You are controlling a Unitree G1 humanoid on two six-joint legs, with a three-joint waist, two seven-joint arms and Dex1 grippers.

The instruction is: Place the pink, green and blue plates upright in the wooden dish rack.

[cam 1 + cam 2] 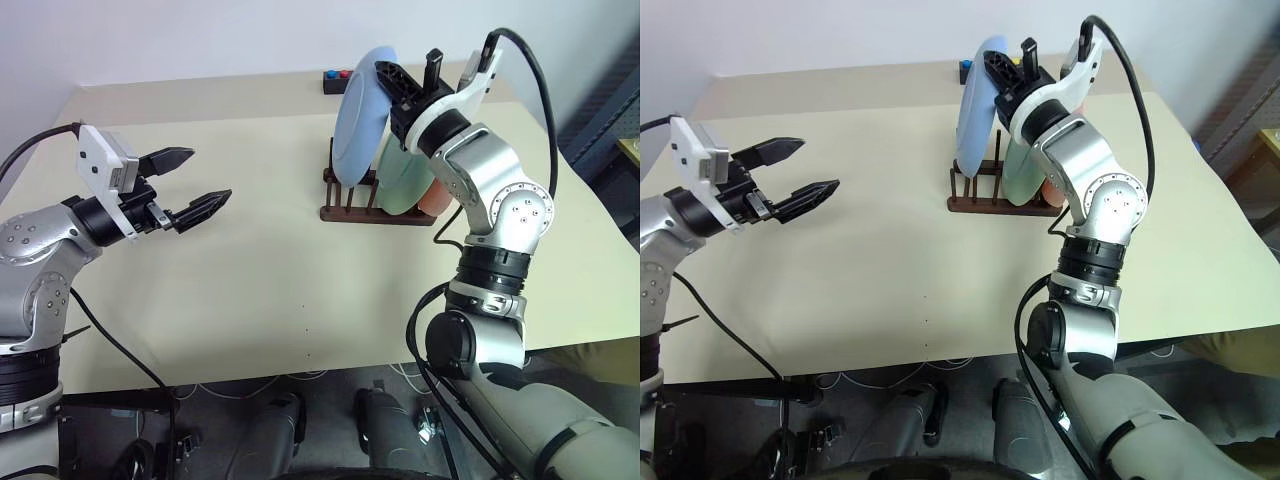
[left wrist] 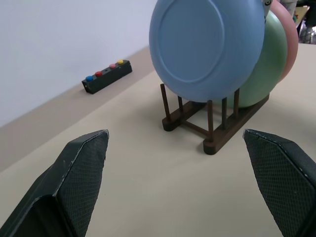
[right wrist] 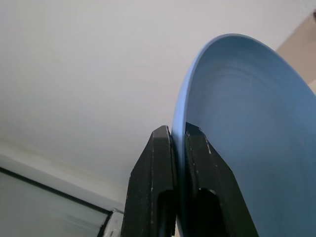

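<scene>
The blue plate (image 1: 358, 118) stands tilted over the left end of the wooden dish rack (image 1: 372, 211), its lower edge down among the peg tops. My right gripper (image 1: 388, 76) is shut on its upper rim, and the right wrist view shows both fingers (image 3: 160, 173) clamped on that edge. Behind it the green plate (image 1: 404, 182) stands upright in the rack, and the pink plate (image 1: 437, 198) stands behind the green one. My left gripper (image 1: 192, 184) hangs open and empty over the table, well left of the rack, facing the plates (image 2: 207, 47).
A small black box with coloured buttons (image 1: 336, 78) sits at the table's far edge behind the rack. The beige table (image 1: 260, 290) stretches wide between my left gripper and the rack. A cable loops over my right arm.
</scene>
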